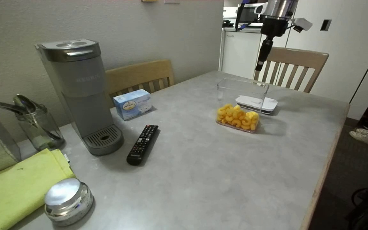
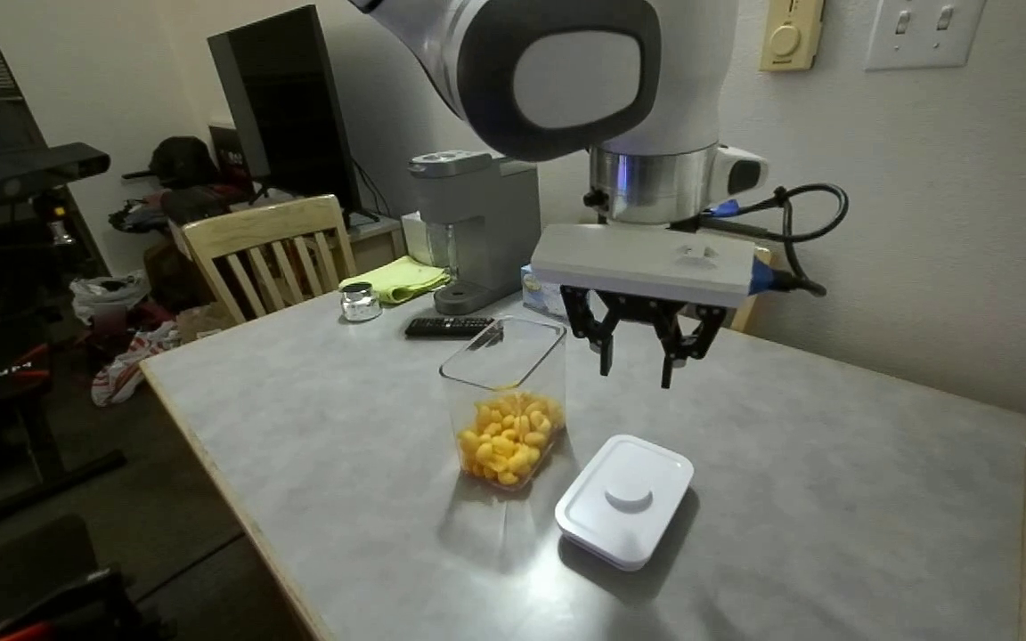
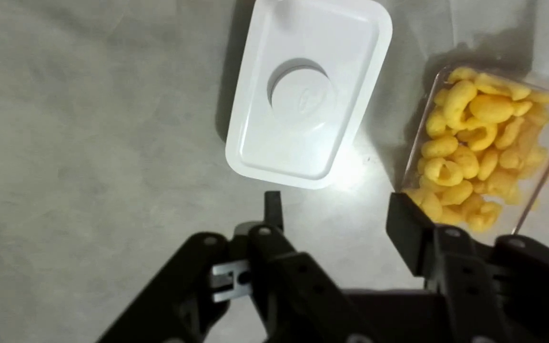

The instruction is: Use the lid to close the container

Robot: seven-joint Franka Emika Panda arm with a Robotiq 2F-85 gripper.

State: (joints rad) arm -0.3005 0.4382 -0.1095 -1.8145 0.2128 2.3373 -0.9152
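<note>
Lid (image 3: 309,93), in my wrist view: lying on the table (image 3: 88,190), just left of the container (image 1: 228,98) and apart from it. Long axis runs steeply, upper end leaning right; round disc (image 2: 629,490) side faces up. Count, left to right: one lid, one gripper (image 3: 336,207) with two fingers (image 3: 273,209), one container. Lid is smooth white plastic, rectangular, corners rounded. I see the gripper's black fingers spread well apart, above the mottled grey table. Container stands upright, open-topped, clear rectangular plastic; curved orange-yellow pieces (image 2: 508,441) inside.

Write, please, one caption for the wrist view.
Open, empty hand; a white lid lies beside an uncovered container of yellow pieces.
</note>
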